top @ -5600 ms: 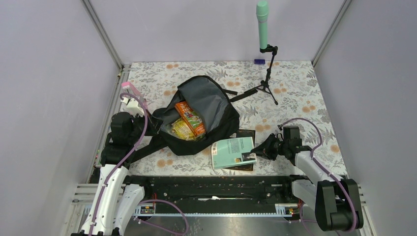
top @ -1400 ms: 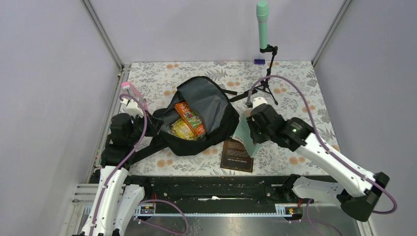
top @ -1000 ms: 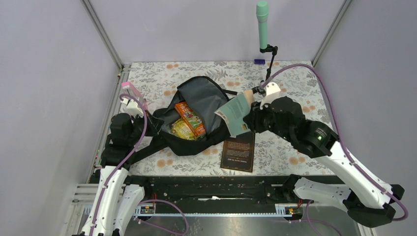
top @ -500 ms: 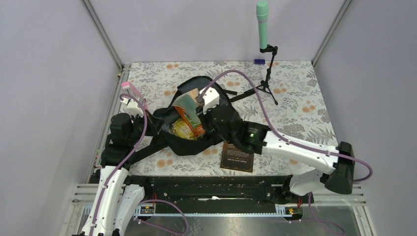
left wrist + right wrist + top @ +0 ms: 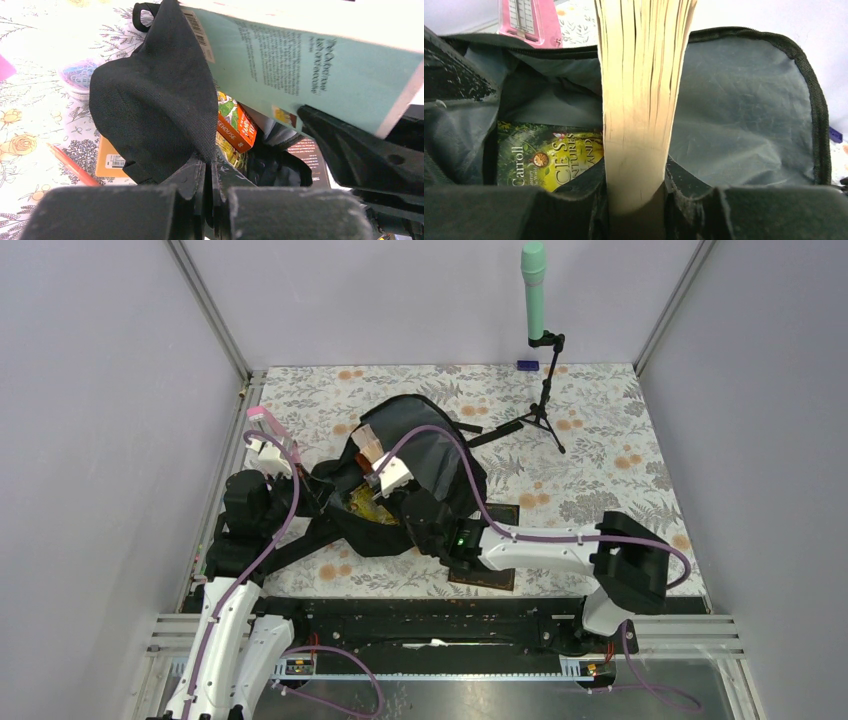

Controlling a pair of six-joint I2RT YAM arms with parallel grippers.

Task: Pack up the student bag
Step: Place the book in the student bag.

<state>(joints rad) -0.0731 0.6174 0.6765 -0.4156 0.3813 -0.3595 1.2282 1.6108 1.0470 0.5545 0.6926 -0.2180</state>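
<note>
The student bag [image 5: 445, 455] lies open mid-table, its grey lining [image 5: 739, 115] facing the right wrist camera. My left gripper [image 5: 210, 172] is shut on the bag's black rim flap [image 5: 150, 100] and holds the mouth up at the bag's left side [image 5: 318, 490]. My right gripper [image 5: 636, 187] is shut on a teal paperback [image 5: 300, 65], which stands on edge over the opening with its cream page edges [image 5: 644, 75] pointing in. Inside lie an orange book [image 5: 237, 127] and a yellow-green book [image 5: 549, 157].
A dark brown book [image 5: 493, 578] lies by the bag's near side, partly under the right arm. Left of the bag are a red pencil [image 5: 70, 165], an orange card [image 5: 112, 157] and a small tub [image 5: 77, 75]. A green microphone on a tripod [image 5: 535, 300] stands at the back.
The right arm has swung left with the teal book, from beside the bag's right side to over its open mouth. The left gripper has kept its hold on the rim.
</note>
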